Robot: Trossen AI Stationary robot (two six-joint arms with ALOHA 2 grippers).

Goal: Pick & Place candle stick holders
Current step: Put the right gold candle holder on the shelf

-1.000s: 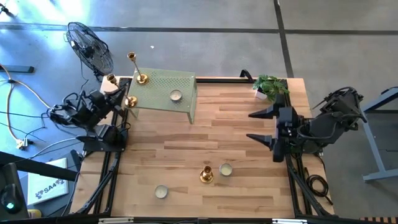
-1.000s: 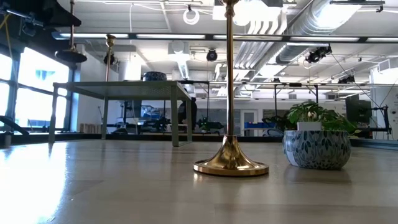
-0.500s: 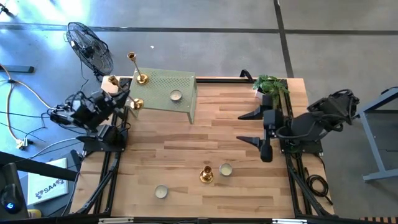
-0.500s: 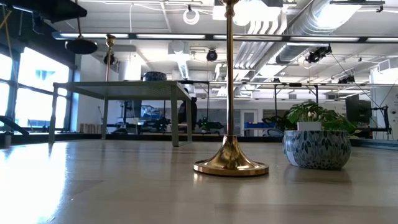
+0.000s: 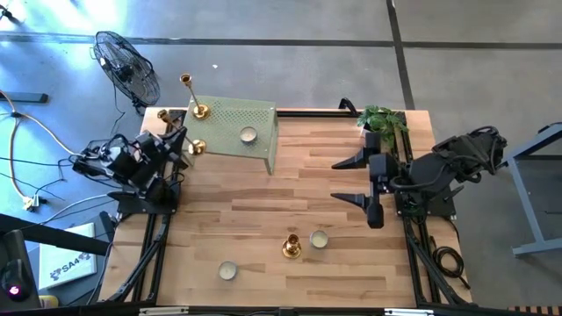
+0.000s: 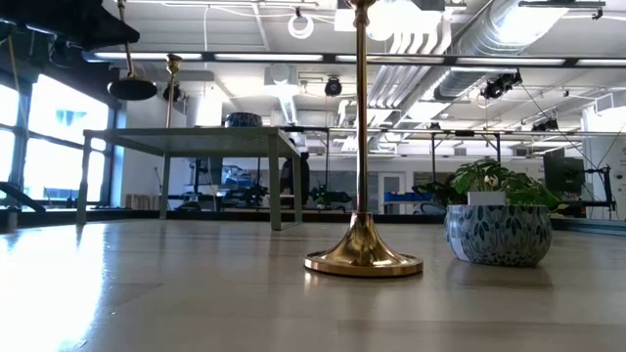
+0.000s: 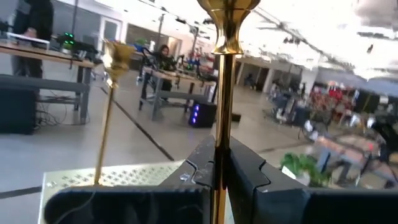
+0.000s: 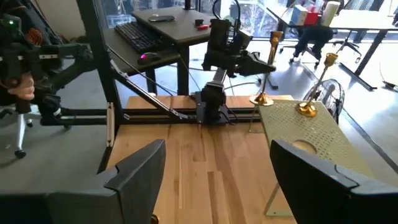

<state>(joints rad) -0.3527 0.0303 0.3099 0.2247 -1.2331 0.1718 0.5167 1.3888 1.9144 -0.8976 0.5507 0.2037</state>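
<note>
One gold candlestick (image 5: pixel 200 110) stands by its base on the green perforated shelf (image 5: pixel 237 123) at the far left. A second (image 5: pixel 291 247) stands on the wooden table near the front; it also shows in the low view (image 6: pixel 362 196). My left gripper (image 5: pixel 179 137) is shut on the third candlestick (image 5: pixel 195 147), over the shelf's near left corner. In the low view its base (image 6: pixel 132 89) hangs above the shelf top. My right gripper (image 5: pixel 349 182) is open and empty over the table's right half. My left gripper pinches the candlestick's thin stem (image 7: pixel 221 140) between its two fingers, below the cup at the top. The fingers come roughly level from the table's left and lie across the stem. The candlestick is upright, its base (image 8: pixel 261 98) lifted clear above the shelf.
Tea lights lie on the shelf (image 5: pixel 248 134) and on the table (image 5: pixel 319 239) (image 5: pixel 213 278). A potted plant (image 5: pixel 382 120) stands at the far right corner. A fan (image 5: pixel 127 66) stands beyond the far left corner.
My left gripper has carried the held candlestick a little toward the table's right, over the shelf's corner, still upright and clear of the shelf. My right gripper, still open, has gone toward the table's left.
</note>
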